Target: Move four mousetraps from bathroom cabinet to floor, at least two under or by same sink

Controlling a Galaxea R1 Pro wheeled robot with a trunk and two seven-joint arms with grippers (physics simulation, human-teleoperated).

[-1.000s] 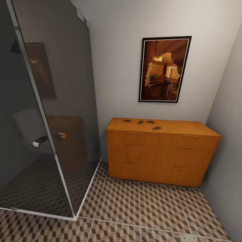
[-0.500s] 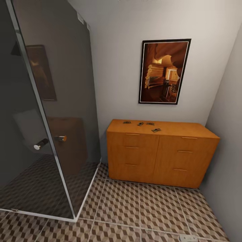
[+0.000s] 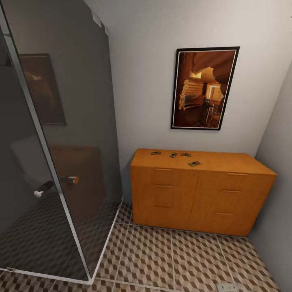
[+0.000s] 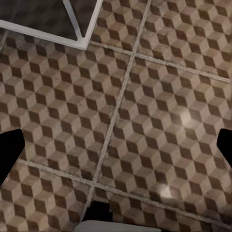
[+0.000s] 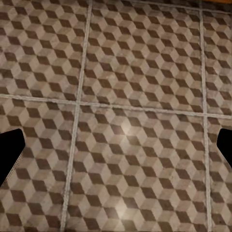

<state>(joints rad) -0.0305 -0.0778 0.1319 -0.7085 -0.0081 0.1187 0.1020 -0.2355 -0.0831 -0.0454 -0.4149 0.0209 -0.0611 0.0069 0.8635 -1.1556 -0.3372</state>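
Both arms point down at the bathroom floor [image 3: 178, 259], going by the wrist views. In the left wrist view the left claw [image 4: 116, 150] shows as two dark fingertips [image 4: 9, 150] at opposite edges of the picture, spread wide with nothing between them but cube-patterned tile; a white shower-tray corner [image 4: 82, 41] lies well ahead of it. In the right wrist view the right claw [image 5: 116, 150] is likewise spread, its dark fingertips [image 5: 9, 152] far apart over bare tile and grout lines, holding nothing. In the head view the cabinet [image 3: 200, 194], an orange-brown wooden unit with drawer fronts, stands against the far wall, well apart from both claws. All its drawers are closed, so what is inside cannot be told. On its flat top lie the four mousetraps [image 3: 174, 155], small dark slabs: three in a loose row near the back edge and the fourth mousetrap [image 3: 194, 164] a little nearer the front. A framed picture [image 3: 204, 88] hangs on the wall above the cabinet. A dark glass shower enclosure [image 3: 52, 142] with a chrome door handle [image 3: 44, 188] stands just beside the cabinet's end.
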